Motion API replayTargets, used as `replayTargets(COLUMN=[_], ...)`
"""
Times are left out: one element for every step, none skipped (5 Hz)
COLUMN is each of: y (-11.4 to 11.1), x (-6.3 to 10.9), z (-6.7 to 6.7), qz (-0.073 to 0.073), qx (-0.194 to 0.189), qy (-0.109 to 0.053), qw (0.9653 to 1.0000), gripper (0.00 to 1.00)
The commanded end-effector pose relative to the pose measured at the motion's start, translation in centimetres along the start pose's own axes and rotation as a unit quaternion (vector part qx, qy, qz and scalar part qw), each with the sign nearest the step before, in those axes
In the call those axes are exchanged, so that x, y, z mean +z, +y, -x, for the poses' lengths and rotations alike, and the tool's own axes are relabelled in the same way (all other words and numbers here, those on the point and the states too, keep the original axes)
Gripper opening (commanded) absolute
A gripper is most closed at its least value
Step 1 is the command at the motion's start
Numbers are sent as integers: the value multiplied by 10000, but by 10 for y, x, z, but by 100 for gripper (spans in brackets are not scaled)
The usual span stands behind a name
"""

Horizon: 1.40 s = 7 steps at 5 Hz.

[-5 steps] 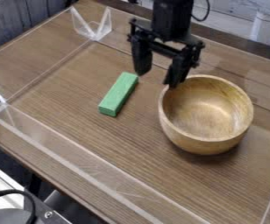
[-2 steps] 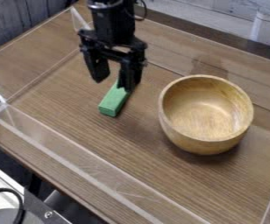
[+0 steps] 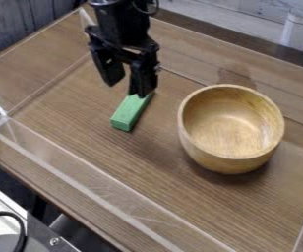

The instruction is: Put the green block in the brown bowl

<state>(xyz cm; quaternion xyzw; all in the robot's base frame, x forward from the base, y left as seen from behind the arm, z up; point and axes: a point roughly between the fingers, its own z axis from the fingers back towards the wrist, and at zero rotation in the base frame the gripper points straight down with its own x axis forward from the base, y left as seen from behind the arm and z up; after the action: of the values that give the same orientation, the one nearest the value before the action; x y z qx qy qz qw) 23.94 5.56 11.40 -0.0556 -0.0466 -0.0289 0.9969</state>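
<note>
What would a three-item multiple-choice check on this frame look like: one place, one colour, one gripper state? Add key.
1. Where is the block?
A) inside the bowl
B) on the table beside the bowl
C) on the bowl's rim

2. What colour is the block?
A) green
B) red
C) yellow

3. How does the gripper stand?
A) shut on the block
B) shut on the bowl's rim
C) open, holding nothing

Key:
1 B: the block lies on the wooden table, with bare wood between it and the bowl.
2 A: its visible top face is plain green.
3 C: the gripper has its two fingers spread apart, nothing between them.
</note>
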Motion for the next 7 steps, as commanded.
replayTargets(y=[7, 12, 13, 12, 9, 7, 7], x=[12, 14, 3, -5, 2, 5, -1], z=[-1, 2, -6, -14, -10, -6, -5], qz=[-50, -34, -164, -252, -386, -502, -596], qx=[-187, -345, -523, -705, -605, -493, -361], qy=[-97, 20, 226, 379, 295, 229, 292], qw=[9998, 9994, 9982, 9965, 9970, 9973, 9971], gripper=[100, 100, 100, 100, 100, 100, 100])
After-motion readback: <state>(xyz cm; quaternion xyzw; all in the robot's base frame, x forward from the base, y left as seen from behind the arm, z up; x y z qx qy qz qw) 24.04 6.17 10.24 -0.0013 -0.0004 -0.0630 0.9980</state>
